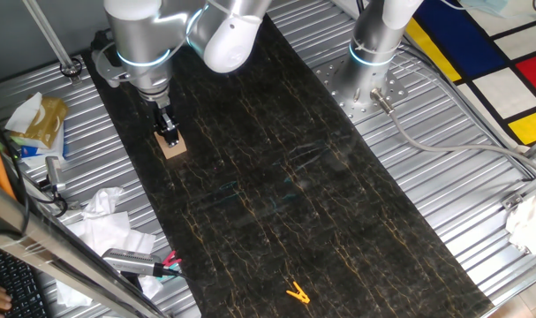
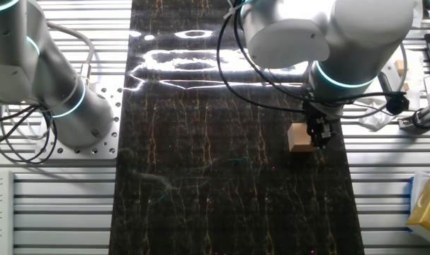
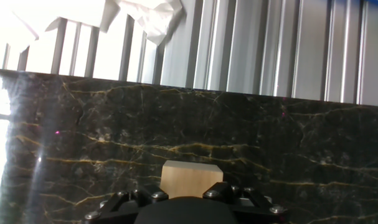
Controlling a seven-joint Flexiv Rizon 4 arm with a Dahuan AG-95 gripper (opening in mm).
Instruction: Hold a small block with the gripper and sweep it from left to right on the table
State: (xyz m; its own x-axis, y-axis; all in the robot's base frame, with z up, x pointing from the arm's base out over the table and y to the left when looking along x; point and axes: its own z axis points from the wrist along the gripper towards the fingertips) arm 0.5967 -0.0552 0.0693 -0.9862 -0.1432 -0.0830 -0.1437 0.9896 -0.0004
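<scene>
The small block [image 1: 171, 147] is a light tan wooden cube resting on the black marble-patterned table [image 1: 276, 177], near its left edge. My gripper [image 1: 168, 130] comes straight down onto it, and the black fingers close on its sides. In the other fixed view, the block [image 2: 299, 138] sits at the gripper [image 2: 318, 133] close to the table's right edge [image 2: 346, 177]. In the hand view, the block [image 3: 191, 177] sits between the two jaws of the gripper [image 3: 190, 194], on the table [image 3: 301, 155].
A tiny yellow clip [image 1: 297, 293] lies at the table's near end. The second silver arm's base [image 1: 373, 53] stands on ribbed metal beside the table. Crumpled white paper [image 1: 104, 221] and clutter lie on the ribbed metal [image 3: 269, 43] just past the block.
</scene>
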